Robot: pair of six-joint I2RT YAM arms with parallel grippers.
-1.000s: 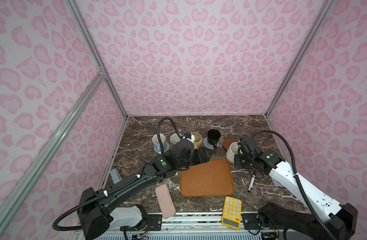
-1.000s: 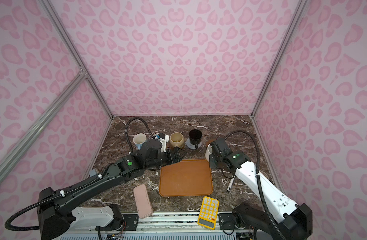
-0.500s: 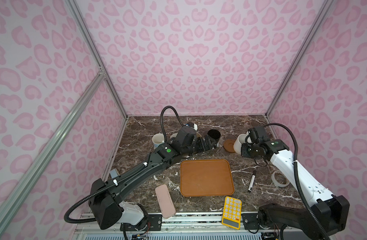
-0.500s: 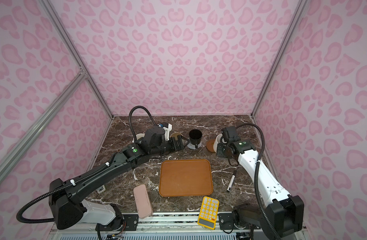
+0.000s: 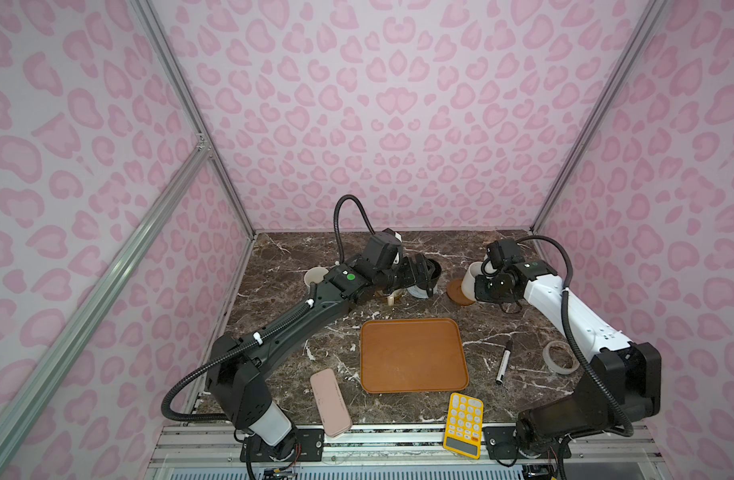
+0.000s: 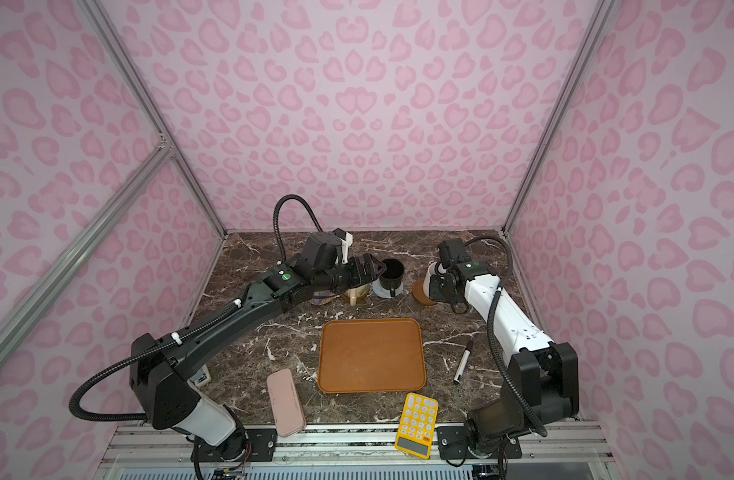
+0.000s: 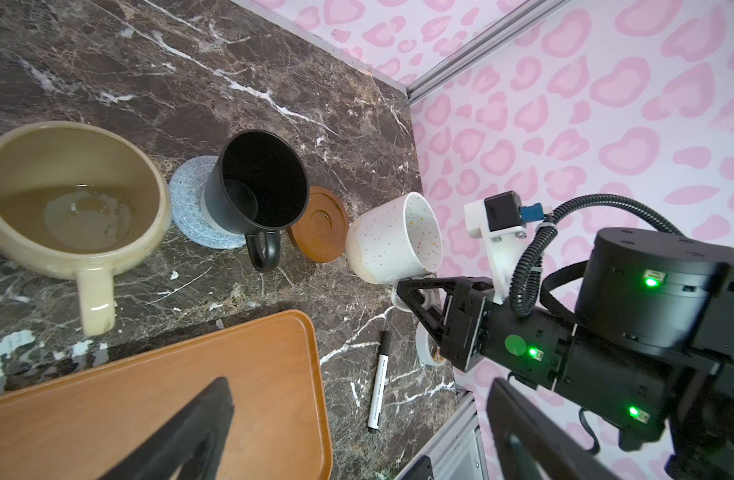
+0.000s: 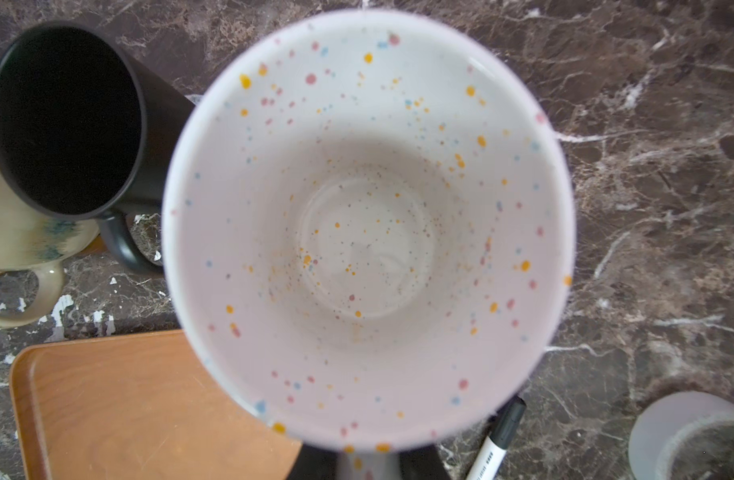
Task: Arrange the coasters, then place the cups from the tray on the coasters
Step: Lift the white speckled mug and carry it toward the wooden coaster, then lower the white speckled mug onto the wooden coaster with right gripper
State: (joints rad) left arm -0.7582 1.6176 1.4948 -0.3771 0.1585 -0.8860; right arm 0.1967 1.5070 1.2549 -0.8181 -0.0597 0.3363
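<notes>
right end effector clamped on handle of speckled mug, tilted by brown coaster, centre-right of frame; left end effector spread wide near black mug.

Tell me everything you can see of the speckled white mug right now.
The speckled white mug looks like glazed ceramic, white with small orange, pink and blue flecks inside and out, and a plainer cream band at the base. It is empty and stands mouth-up. The right gripper is shut on its handle, holding it beside the black mug. In both top views it overlaps the smooth brown coaster; I cannot tell whether its base rests on it.
</notes>
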